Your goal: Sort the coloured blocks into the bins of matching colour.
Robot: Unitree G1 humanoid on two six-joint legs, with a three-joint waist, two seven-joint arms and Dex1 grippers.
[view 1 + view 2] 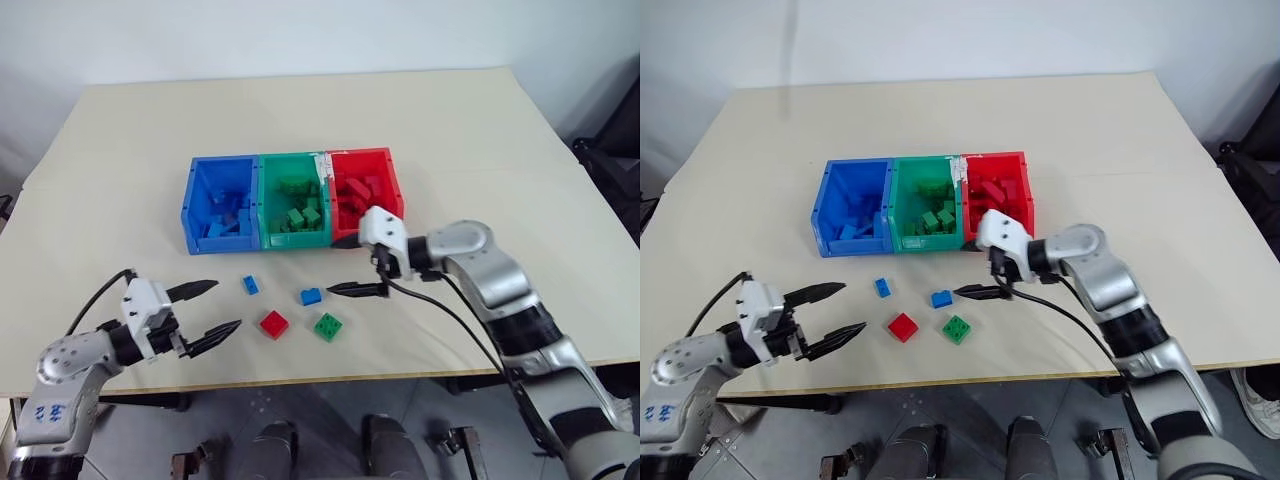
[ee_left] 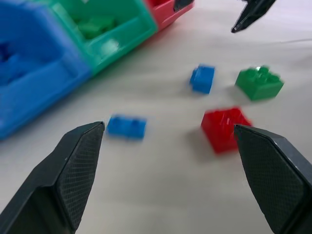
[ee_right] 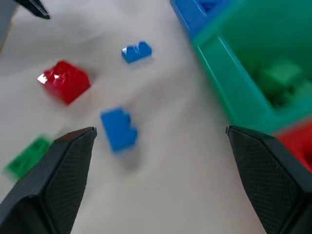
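Coloured blocks: 4 loose on the table [image 1: 120,160] in front of the bins, small studded bricks. 2 blue blocks, [image 1: 250,285] and [image 1: 311,296]; 1 red block [image 1: 273,324]; 1 green block [image 1: 327,326]. Red and green lie side by side, nearest the table's front edge.
Bins: 3 joined in a row. Blue bin [image 1: 200,195], green bin [image 1: 268,200], red bin [image 1: 392,185]; each holds a heap of blocks of its own colour.
Left gripper [image 1: 213,311]: fingers spread wide, empty, low over the table well to the left of the loose blocks.
Right gripper [image 3: 156,146]: fingers spread wide, nothing between them. It sits just in front of the red bin, pointing toward the nearer blue block.
Head views: give the whole row of bins and both arms at once.
Left wrist view: all 4 loose blocks are in view; the right gripper's black fingertip shows at the far edge.
Right wrist view: close on the blue block [image 3: 118,129]; stud detail blurred.
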